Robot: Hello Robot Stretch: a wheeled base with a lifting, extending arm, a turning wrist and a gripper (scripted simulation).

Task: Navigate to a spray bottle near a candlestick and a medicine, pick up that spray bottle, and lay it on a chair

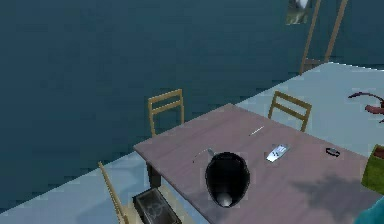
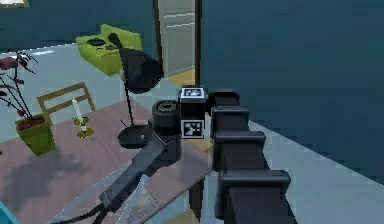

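- Three chairs stand round the mauve worktop (image 1: pixel 190 150) in the forward view: left chair (image 1: pixel 166 106) and right chair (image 1: pixel 290 108) on the far side, near chair (image 1: pixel 112 188) at the near corner.
- On the worktop, same view: black rounded object (image 1: pixel 228 178), small white item (image 1: pixel 276 153), thin pale stick (image 1: pixel 257 130), small dark item (image 1: pixel 333 152). None reads as a spray bottle by shape or colour.
- Forward view's lower right corner: teal sliver (image 1: pixel 380 207), cut by the edge. It may be the spray bottle, but there is too little of it to tell.
- Arm side view: arm (image 2: pixel 240 160) reaches out over the worktop, and the claw (image 2: pixel 128 183) slants down toward the surface. Whether its fingers are apart or together cannot be told, nor whether it holds anything.
- Same view, farther out: candlestick (image 2: pixel 79 120) with a white candle, black lamp (image 2: pixel 135 85), green pot (image 2: pixel 35 135) with a red plant, wooden chair (image 2: pixel 65 100) behind the candlestick.
- Status, judged: navigation looks done or nearly so, since the candlestick stands near the arm's reach. The pick-up is unconfirmed. Laying the bottle on a chair is not yet done, though chairs are close by.
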